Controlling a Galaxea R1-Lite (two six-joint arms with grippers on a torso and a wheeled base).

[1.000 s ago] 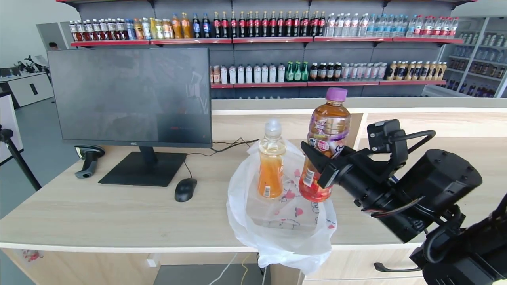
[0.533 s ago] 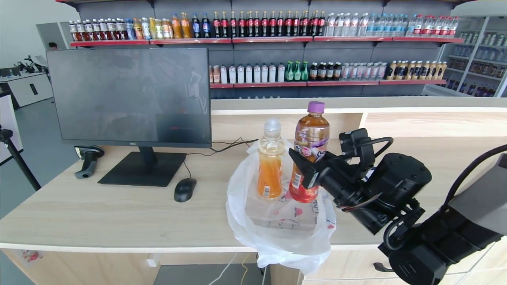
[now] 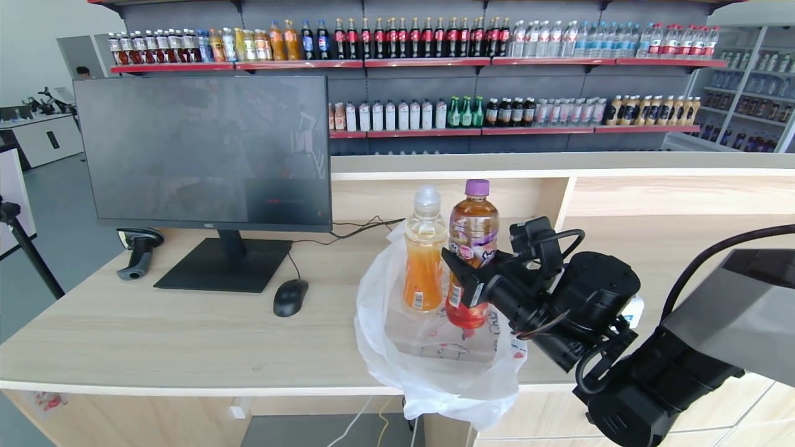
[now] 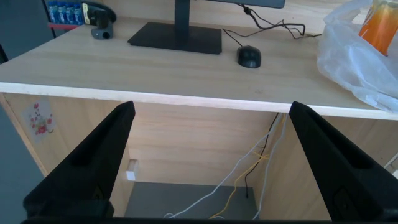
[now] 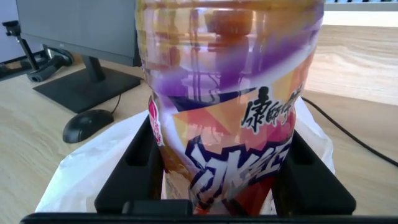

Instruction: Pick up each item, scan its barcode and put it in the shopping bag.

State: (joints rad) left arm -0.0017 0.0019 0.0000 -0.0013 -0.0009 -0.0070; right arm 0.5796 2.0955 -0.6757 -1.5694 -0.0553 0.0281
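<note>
Right gripper [image 3: 463,282] is clamped on the purple-capped bottle [image 3: 473,230] — upright at the mouth of the shopping bag [image 3: 435,366], beside the orange bottle [image 3: 425,261]. Left gripper [image 4: 211,107] — spread wide, empty.

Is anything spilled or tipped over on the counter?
Nothing stands out. The orange juice bottle stands upright in the white plastic shopping bag, and the right gripper holds the purple-capped bottle upright beside that bottle. No spill shows on the wooden counter.
</note>
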